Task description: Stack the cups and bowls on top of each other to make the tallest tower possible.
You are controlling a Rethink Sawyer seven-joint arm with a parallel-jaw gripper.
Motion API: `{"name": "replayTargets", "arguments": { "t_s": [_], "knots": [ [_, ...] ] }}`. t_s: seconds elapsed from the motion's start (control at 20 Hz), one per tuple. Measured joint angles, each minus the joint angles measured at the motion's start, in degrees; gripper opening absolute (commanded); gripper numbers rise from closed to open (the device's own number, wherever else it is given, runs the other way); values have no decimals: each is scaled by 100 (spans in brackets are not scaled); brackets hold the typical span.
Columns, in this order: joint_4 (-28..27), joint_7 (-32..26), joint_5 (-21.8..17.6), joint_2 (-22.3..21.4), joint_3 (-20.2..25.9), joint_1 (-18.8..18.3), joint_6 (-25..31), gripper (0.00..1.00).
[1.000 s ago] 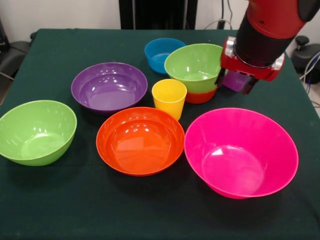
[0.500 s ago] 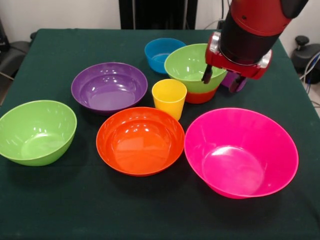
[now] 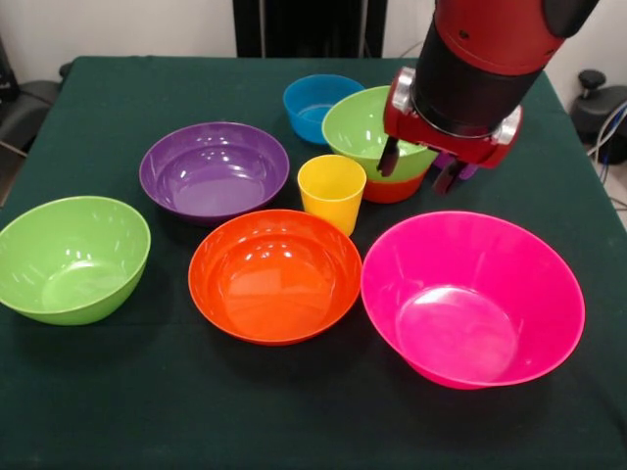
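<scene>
The end effector (image 3: 417, 166) is seen with its two dark fingers spread apart and nothing held between them, poised over the right rim of a green bowl (image 3: 370, 127). That bowl is nested in a small orange bowl (image 3: 395, 188). A blue bowl (image 3: 315, 102) is set just behind, a yellow cup (image 3: 331, 191) just in front. On the desk (image 3: 118, 392) a purple bowl (image 3: 214, 168), a second green bowl (image 3: 72, 257), a large orange bowl (image 3: 275, 274) and a pink bowl (image 3: 472, 297) are laid out separately. A purple cup (image 3: 468, 168) is glimpsed behind the fingers.
</scene>
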Motion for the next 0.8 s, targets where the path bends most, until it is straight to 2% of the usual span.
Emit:
{"name": "replayTargets", "arguments": {
  "t_s": [0.8],
  "knots": [
    [-827, 0, -25, 531, 33, -328, 115, 100]
  ]
}}
